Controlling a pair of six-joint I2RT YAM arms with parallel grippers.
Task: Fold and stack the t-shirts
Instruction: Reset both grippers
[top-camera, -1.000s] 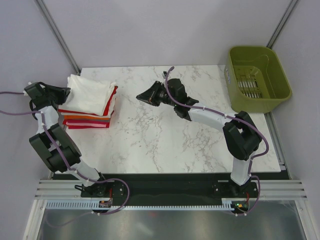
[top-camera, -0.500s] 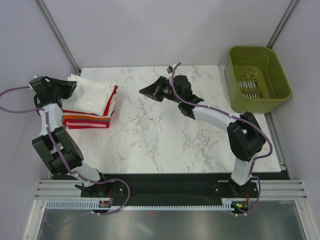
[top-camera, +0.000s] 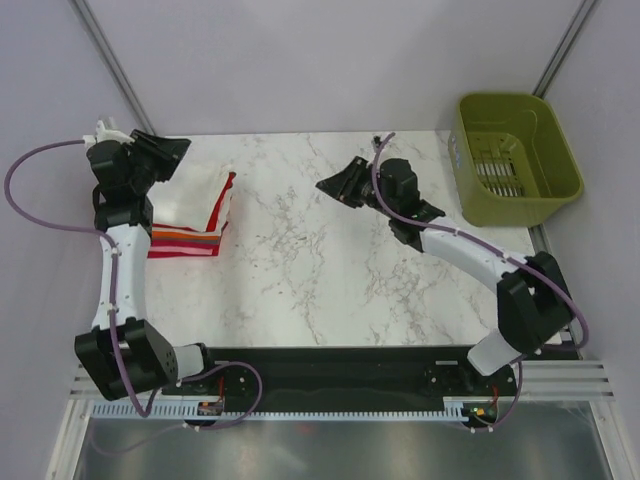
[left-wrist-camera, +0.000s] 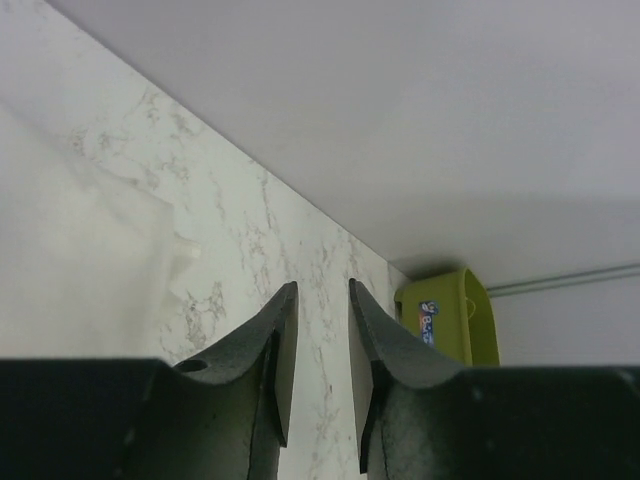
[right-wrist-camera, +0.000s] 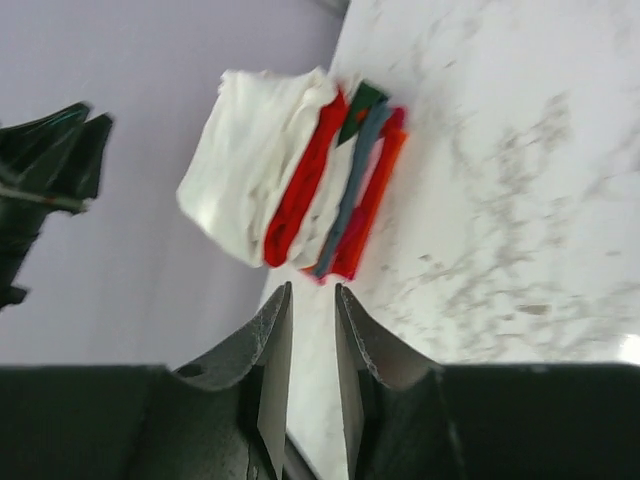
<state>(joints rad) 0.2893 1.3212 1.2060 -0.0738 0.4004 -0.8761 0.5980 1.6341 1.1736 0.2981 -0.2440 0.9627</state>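
Your left claw (left-wrist-camera: 320, 292) hangs by the stacked t-shirts (top-camera: 195, 205), right claw (right-wrist-camera: 312, 292) over the desk (top-camera: 300, 275); both narrowly parted, empty.

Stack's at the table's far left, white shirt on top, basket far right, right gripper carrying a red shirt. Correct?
One error: the right gripper carries nothing. The right wrist view shows an empty gap between its fingers, the stack lying well beyond them. The rest stands: stack at the table's far left, white shirt on top, basket far right.
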